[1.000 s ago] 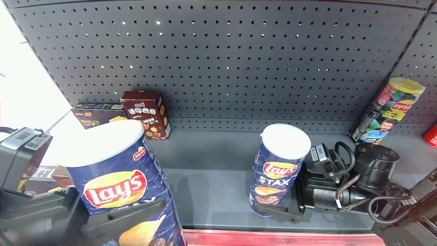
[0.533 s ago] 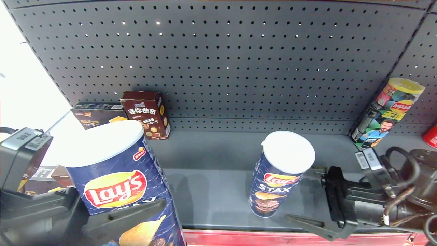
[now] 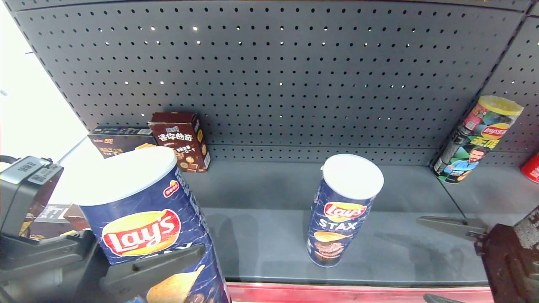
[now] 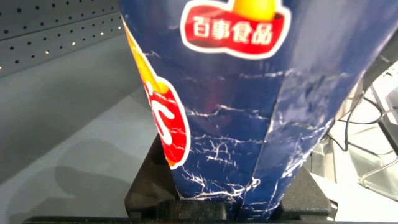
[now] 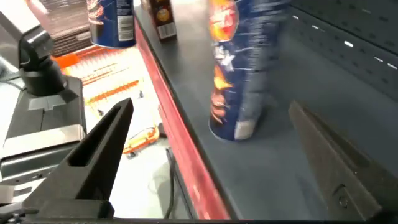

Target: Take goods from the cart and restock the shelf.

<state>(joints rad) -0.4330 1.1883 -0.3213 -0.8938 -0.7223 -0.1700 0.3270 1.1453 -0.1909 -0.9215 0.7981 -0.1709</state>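
A blue crisp can (image 3: 343, 210) with a white lid stands upright on the grey shelf (image 3: 261, 235), near its front edge. My right gripper (image 3: 422, 258) is open, to the right of that can and apart from it. From the right wrist, the same can (image 5: 242, 74) stands beyond the spread fingers (image 5: 93, 155) of the right gripper (image 5: 210, 106). My left gripper (image 3: 126, 263) is shut on a second, larger-looking blue crisp can (image 3: 143, 219), held upright at the lower left in front of the shelf. That held can (image 4: 236, 106) rises from the left gripper (image 4: 224, 199).
Two brown biscuit boxes (image 3: 181, 139) (image 3: 120, 141) stand at the shelf's back left. A yellow-lidded can (image 3: 480, 139) leans against the pegboard at the right, with a red item (image 3: 531, 168) beyond it. The shelf has a red front edge (image 3: 337, 292).
My right gripper has let go of the can on the shelf and drawn back to the right. The can tilted briefly and now stands upright. The left arm kept still.
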